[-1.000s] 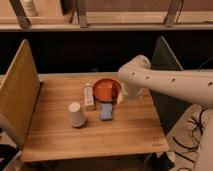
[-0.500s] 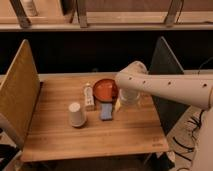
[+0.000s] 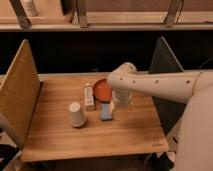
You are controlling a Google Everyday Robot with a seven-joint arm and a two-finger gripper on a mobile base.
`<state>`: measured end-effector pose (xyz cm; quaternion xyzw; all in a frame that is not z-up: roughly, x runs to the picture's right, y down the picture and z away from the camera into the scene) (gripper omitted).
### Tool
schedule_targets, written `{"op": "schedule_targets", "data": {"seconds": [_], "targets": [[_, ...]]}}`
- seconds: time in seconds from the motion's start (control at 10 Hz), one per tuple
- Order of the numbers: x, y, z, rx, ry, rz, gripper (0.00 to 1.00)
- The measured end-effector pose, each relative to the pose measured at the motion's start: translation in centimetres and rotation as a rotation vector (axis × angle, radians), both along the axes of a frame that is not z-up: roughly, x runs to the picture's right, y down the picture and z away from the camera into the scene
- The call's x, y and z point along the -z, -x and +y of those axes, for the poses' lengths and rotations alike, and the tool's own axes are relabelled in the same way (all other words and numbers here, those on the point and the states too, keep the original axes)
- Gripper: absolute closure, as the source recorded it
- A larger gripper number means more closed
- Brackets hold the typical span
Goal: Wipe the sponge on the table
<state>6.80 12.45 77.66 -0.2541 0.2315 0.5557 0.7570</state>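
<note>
Over the last second the gripper has travelled from the right-edge side of the table toward its middle. It now hangs well above the height of the sponge, on the side facing the right edge. Contact cannot be confirmed, and the gripper is part open. The sponge has not shifted: it lies flat near the table's centre, just in front of the red dish, with the white bottle and cup toward the left edge. Judgement: the gripper is nearing the sponge, and no wiping travel shows over this interval.
</note>
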Motion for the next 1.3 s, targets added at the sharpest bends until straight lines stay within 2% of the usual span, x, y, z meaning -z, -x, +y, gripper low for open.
{"op": "schedule_targets", "data": {"seconds": [0.3, 0.5, 0.7, 1.1, 1.3], "targets": [[-1.7, 3.2, 2.0, 0.091, 0.051, -0.044, 0.34], [-2.9, 5.0, 2.2, 0.113, 0.055, -0.075, 0.34], [-4.2, 6.3, 1.4, 0.098, 0.039, -0.097, 0.34], [-7.8, 6.4, -1.7, 0.019, -0.024, -0.101, 0.34], [-9.1, 5.4, -1.5, -0.004, -0.015, -0.085, 0.34]]}}
